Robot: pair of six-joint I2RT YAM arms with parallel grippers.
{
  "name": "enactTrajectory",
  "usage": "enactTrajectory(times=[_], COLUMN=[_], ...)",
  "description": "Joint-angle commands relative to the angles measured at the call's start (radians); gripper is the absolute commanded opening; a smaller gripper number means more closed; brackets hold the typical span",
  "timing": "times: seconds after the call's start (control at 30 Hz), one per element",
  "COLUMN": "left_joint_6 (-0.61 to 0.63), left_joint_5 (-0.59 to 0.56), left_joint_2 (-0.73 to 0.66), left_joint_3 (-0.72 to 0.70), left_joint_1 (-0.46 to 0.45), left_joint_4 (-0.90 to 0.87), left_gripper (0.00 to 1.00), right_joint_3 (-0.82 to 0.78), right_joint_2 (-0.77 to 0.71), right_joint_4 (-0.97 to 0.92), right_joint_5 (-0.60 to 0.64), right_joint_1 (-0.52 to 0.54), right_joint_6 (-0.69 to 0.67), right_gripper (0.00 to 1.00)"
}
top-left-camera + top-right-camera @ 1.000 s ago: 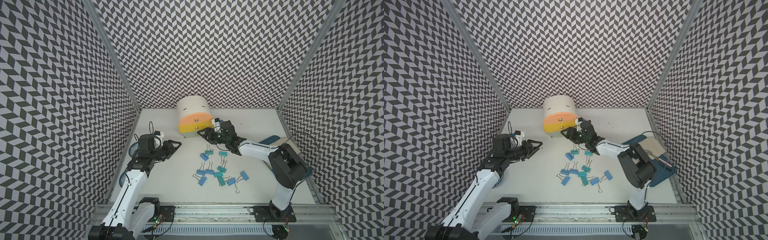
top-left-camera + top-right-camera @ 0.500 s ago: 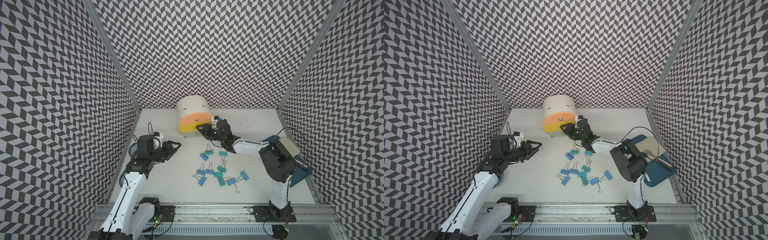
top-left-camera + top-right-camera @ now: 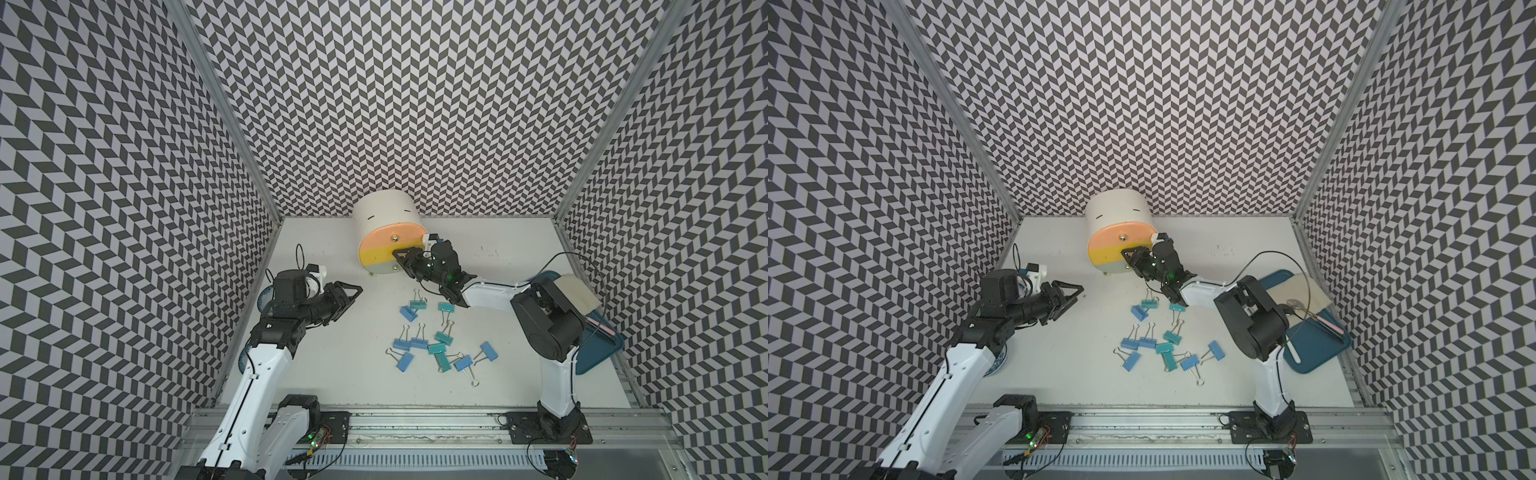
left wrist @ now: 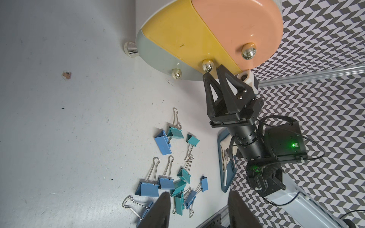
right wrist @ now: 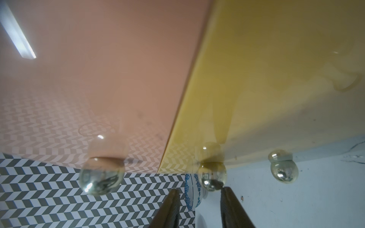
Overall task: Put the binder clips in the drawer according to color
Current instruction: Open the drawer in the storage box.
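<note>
The drawer (image 3: 386, 243) (image 3: 1121, 245) is a small white round-topped cabinet with peach, yellow and pale grey fronts, all pushed in. My right gripper (image 3: 397, 254) (image 3: 1126, 254) (image 4: 212, 71) (image 5: 199, 194) is at the yellow front's metal knob (image 5: 212, 177) (image 4: 207, 66). Its jaws stand a little apart, and the knob sits just ahead of the tips, against one finger. Several blue and teal binder clips (image 3: 432, 336) (image 3: 1163, 336) (image 4: 173, 177) lie loose on the table in front of the cabinet. My left gripper (image 3: 353, 291) (image 3: 1073, 291) (image 4: 199, 199) hovers open and empty at the left.
A blue tray (image 3: 598, 353) (image 3: 1312, 349) with utensils and a beige cloth lies at the right edge behind the right arm. A blue-patterned plate (image 3: 262, 297) (image 3: 1000, 361) sits under the left arm by the left wall.
My right gripper has moved up to the yellow drawer's knob and its jaws have narrowed. The left arm has barely moved.
</note>
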Motion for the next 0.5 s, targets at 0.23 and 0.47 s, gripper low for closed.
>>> enactTrajectory(times=[0.23,0.47], left_joint_6=[0.018,0.023], left_joint_5=[0.014,0.014], left_joint_2=[-0.018,-0.023], left_joint_3=[0.032,0.033], left_joint_1=[-0.003,-0.007], left_joint_4=[-0.019,-0.026], left_gripper=[0.51,0.51], right_joint_3=[-0.002,-0.043], right_joint_2=[0.025,0.020], right_joint_4=[0.091,0.131], right_joint_5=[0.106,0.129], right_joint_1=[0.029,0.038], right_joint_6=[0.086,0.120], right_gripper=[0.38,0.38])
